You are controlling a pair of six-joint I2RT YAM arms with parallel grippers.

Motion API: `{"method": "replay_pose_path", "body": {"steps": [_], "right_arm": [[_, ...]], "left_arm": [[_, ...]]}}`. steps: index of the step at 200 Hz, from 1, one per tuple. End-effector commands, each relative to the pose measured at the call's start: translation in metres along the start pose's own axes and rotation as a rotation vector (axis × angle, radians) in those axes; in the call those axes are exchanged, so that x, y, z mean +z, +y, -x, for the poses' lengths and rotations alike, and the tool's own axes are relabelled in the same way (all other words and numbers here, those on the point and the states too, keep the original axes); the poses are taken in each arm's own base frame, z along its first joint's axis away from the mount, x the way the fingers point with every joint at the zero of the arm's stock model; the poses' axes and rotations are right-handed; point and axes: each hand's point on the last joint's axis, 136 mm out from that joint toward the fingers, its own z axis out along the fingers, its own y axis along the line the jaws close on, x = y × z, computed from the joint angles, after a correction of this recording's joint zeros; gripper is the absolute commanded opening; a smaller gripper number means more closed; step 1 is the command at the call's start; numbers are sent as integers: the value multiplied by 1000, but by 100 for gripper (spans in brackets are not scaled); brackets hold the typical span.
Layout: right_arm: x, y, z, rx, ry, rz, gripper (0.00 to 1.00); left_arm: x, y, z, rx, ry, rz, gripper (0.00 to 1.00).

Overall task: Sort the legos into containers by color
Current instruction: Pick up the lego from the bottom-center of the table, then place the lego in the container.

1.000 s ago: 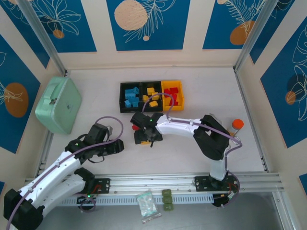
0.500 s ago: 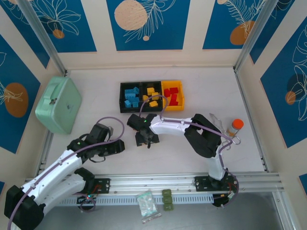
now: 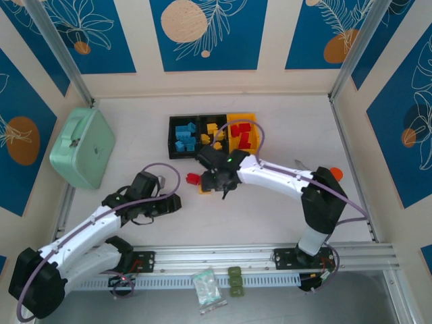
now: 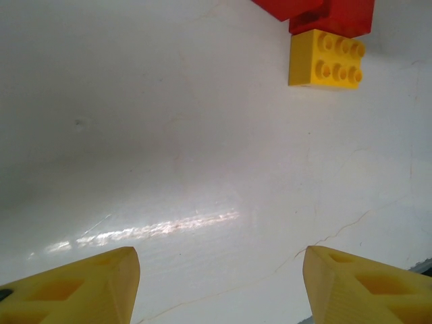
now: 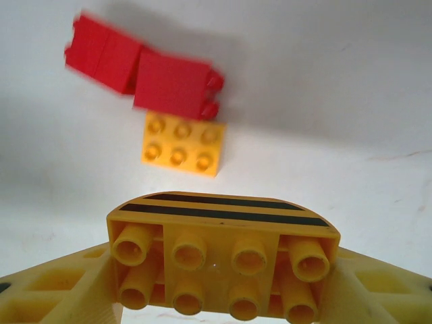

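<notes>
Between right gripper (image 5: pixel 223 293) fingers, yellow arched brick (image 5: pixel 223 236) clamped firm. Just ahead: flat yellow brick (image 5: pixel 181 144), red bricks (image 5: pixel 172 84). Lift high, release low over nearby yellow-filled black bin (image 3: pixel 214 117). Left gripper (image 4: pixel 216 283) agape, empty.

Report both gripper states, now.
Left gripper: open, nothing between its jaws.
Right gripper: closed on a yellow striped brick.

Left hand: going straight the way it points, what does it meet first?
From the left hand, mostly bare table ahead; the yellow brick sits right of centre, clear of the fingers, which meet the table first. The red brick lies just behind. Depth unclear.
</notes>
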Motion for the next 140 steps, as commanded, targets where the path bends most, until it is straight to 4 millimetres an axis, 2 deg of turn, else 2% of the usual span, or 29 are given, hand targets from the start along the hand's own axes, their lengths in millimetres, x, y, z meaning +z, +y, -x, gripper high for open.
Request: {"method": "replay_pose_path", "body": {"steps": [1, 28, 84, 112, 140], "right_arm": [[-11, -12, 27, -1, -30, 7, 63], [-17, -18, 71, 14, -74, 29, 63], [1, -25, 155, 43, -108, 28, 62], [16, -26, 188, 64, -106, 51, 62], [31, -25, 214, 68, -98, 55, 62]], "left_arm": [[-7, -23, 18, 3, -43, -74, 65], [-12, -34, 30, 12, -74, -95, 65], [-8, -40, 34, 2, -57, -98, 65], [-7, -38, 33, -11, -51, -92, 65], [-6, -34, 32, -21, -48, -76, 65]]}}
